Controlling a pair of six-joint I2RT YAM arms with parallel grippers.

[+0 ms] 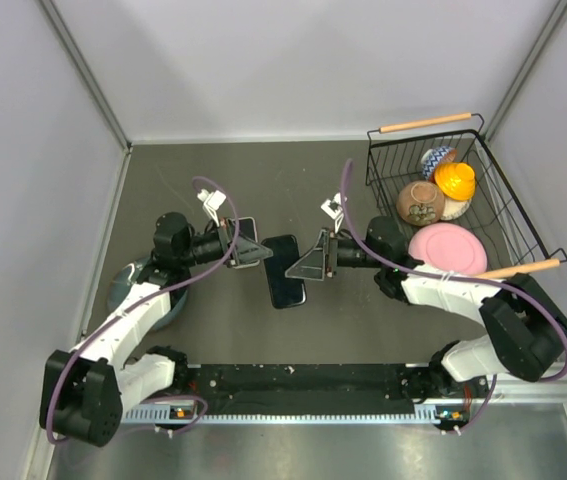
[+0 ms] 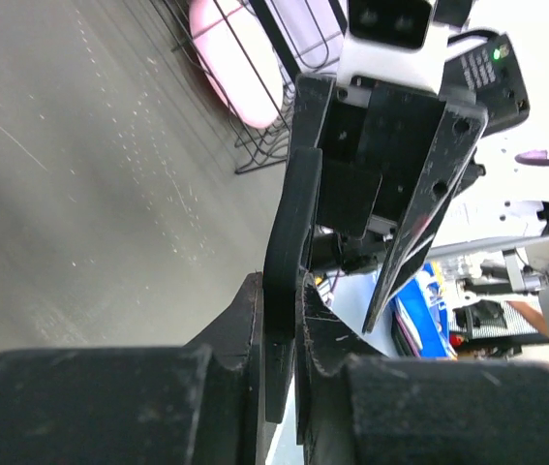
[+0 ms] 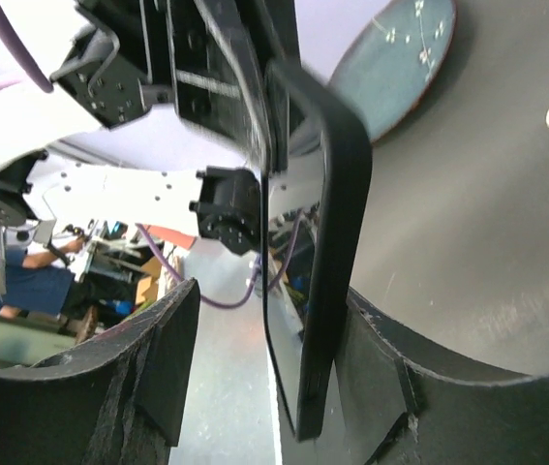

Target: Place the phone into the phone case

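A black phone case (image 1: 285, 275) is held up over the middle of the table, between my two grippers. No phone is inside the case's thick black rim (image 3: 344, 194). My left gripper (image 1: 255, 250) is shut on one end of the case (image 2: 289, 223), both of its fingers (image 2: 240, 320) pressed flat against the slab. My right gripper (image 1: 301, 268) is open around the other end. The case leans on one of the right fingers (image 3: 381, 339), and a wide gap separates it from the other.
A flat dark slab with a pale rim (image 1: 247, 229) lies on the table under the left gripper. A blue-grey plate (image 1: 126, 285) sits at the left. A wire basket (image 1: 483, 150) at the right holds bowls, a yellow item and a pink plate (image 1: 448, 248).
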